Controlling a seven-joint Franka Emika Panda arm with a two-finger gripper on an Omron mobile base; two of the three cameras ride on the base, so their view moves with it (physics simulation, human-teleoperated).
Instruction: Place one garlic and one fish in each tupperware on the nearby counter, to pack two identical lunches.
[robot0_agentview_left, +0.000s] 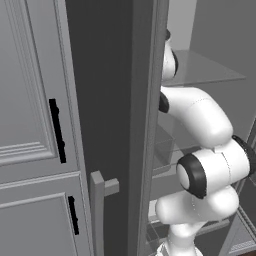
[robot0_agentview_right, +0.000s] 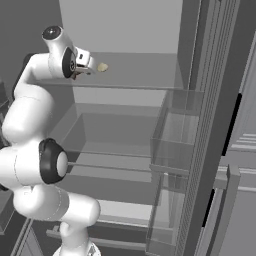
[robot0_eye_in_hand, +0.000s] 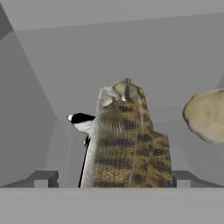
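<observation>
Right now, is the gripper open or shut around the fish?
Open. The gripper has its fingertips standing wide on either side of the fish.

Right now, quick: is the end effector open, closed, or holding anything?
End effector: open, fingers either side of the fish on the fridge shelf, not clamped on it.

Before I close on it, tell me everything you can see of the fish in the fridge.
The fish is long, with mottled brown-olive scales in dark bands and a pale fin at one side. It lies on a grey fridge shelf, running away from the camera between the open fingers. A tan garlic sits beside it, apart.
</observation>
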